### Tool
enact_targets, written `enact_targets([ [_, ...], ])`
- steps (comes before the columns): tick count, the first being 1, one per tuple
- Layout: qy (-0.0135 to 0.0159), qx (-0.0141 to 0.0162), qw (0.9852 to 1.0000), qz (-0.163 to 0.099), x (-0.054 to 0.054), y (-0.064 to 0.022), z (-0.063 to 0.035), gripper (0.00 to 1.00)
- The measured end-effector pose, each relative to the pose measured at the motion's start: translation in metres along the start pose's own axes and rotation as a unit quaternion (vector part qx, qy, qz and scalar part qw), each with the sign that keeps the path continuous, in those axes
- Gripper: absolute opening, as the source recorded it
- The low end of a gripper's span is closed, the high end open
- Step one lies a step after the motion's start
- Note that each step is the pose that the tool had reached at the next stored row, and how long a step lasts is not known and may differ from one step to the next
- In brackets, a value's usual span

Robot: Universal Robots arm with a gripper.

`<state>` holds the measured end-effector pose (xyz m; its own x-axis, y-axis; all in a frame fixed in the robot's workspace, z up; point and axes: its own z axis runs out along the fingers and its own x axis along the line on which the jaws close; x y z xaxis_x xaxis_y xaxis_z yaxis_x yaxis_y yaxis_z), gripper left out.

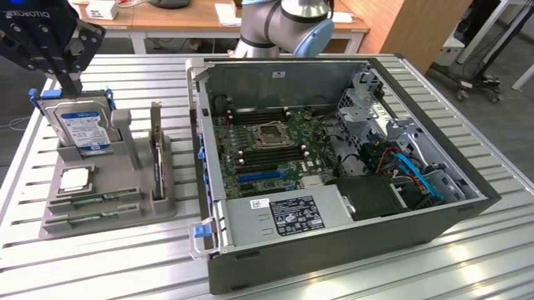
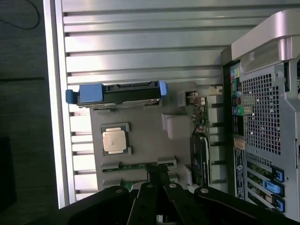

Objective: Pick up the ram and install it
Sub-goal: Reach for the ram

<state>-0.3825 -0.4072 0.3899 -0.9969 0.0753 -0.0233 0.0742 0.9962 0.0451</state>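
The ram (image 1: 94, 199), a long, thin green circuit-board stick with small dark chips, stands on its long edge in a slot at the near end of a grey plastic parts holder (image 1: 159, 206) at the exterior view's left, with a second stick of the same kind (image 1: 87, 217) in the slot just beside it. The black two-finger gripper (image 1: 71, 84) hangs above this holder, well apart from the ram and touching nothing, its fingers drawn close together and gripping nothing. In the wrist view the gripper (image 2: 157, 171) looks straight down on the holder, its tips lined up over the ram (image 2: 133, 165). Also in the holder are a silver hard drive with a blue label and blue side rails (image 1: 84, 128), standing upright at the far end, a square silver processor chip (image 1: 75, 179) lying flat, and a dark expansion card (image 1: 156, 144) standing on edge. To the exterior view's right lies an open dark computer case (image 1: 417, 231), its green motherboard (image 1: 267, 137) exposed. Everything rests on a slatted aluminium table (image 1: 125, 269).
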Motion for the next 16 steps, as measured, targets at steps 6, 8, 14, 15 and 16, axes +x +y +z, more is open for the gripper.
enact_targets([
  [6,0.0000,0.0000,1.0000,0.000,-0.001,-0.0097,-0.0004,0.09],
  [8,0.0000,0.0000,1.0000,0.000,-0.001,-0.0131,-0.0005,0.09],
  [14,0.0000,0.0000,1.0000,0.000,-0.002,-0.0226,-0.0010,0.09],
  [15,0.0000,0.0000,1.0000,0.000,-0.002,-0.0241,-0.0010,0.09],
  [16,0.0000,0.0000,1.0000,0.000,-0.002,-0.0255,-0.0011,0.09],
])
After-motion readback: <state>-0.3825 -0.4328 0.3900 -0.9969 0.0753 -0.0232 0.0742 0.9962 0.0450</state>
